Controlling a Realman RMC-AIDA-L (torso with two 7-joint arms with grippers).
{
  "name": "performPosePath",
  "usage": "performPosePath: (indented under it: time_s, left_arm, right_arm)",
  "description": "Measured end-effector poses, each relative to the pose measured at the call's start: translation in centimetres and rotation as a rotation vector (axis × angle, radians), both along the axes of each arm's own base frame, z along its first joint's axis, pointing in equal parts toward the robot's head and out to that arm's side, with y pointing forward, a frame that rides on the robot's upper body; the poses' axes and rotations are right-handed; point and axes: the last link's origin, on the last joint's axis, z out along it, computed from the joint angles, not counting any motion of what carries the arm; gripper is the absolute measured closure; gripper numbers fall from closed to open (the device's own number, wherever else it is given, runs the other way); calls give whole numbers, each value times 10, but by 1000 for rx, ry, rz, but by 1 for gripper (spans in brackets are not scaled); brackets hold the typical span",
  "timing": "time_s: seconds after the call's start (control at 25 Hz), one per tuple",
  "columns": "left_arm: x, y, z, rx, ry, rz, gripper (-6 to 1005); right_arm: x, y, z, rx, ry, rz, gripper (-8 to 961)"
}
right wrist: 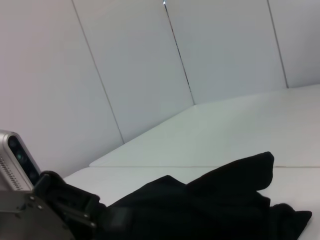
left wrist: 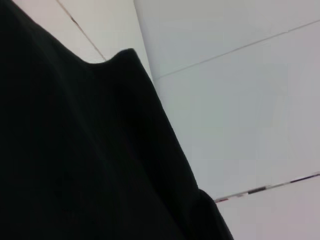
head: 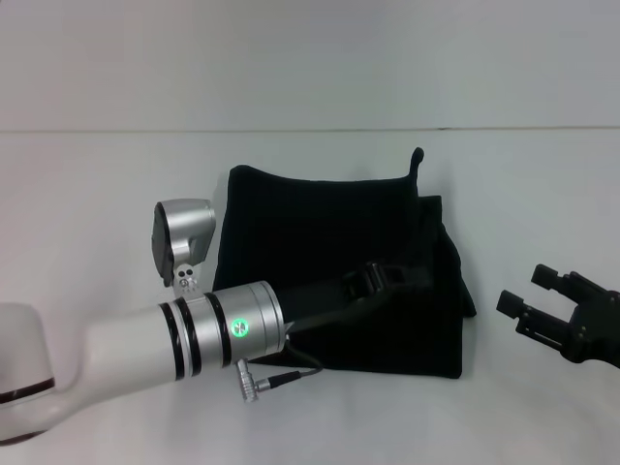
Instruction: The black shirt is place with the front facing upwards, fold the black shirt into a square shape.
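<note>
Black shirt [head: 329, 262]: lies folded into a rough square at the middle of the white table [head: 97, 194]; no lettering shows on the upper face; one small peak of cloth sticks up at the far edge, at about 1 o'clock from the shirt's middle; layered edges show along its right side.

Left gripper [head: 373, 278]: reaches in from 8 o'clock across the shirt, its black end low over the cloth just right of the shirt's middle; black on black, so whether the nearly shut fingers are pinching cloth cannot be told.

Left wrist view: black shirt cloth [left wrist: 75, 150] fills most of the picture close up; the fingers do not show.

Right gripper [head: 547, 305]: off the cloth at about 4 o'clock from the shirt, a little apart from its right edge, over bare table; its fingers stand spread with a clear gap and hold nothing.

Right wrist view: the shirt [right wrist: 225, 210] lies bunched on the table, with the left arm's end [right wrist: 65, 205] beside it.
</note>
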Motion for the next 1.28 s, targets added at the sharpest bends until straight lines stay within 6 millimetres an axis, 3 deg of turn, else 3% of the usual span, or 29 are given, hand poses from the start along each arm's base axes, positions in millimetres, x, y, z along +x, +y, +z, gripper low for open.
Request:
performPosePath:
  time_s: [0.48, 0.68, 0.76, 1.04, 1.28]
  left_arm:
    - [-1, -12, -2, -5, -31, -29, 803]
    - [2, -14, 11, 21, -60, -129, 587]
    - [3, -16, 19, 22, -74, -186, 547]
    - [-9, -23, 55, 57, -114, -290, 408]
    - [-37, -26, 89, 218, 2, -392, 216]
  right_arm:
    - [15, 3, 15, 128, 44, -116, 117]
    - [20, 6, 25, 180, 118, -186, 117]
    - [19, 8, 28, 187, 147, -199, 117]
    - [1, 20, 26, 163, 205, -150, 117]
    - [-38, 29, -1, -18, 136, 66, 117]
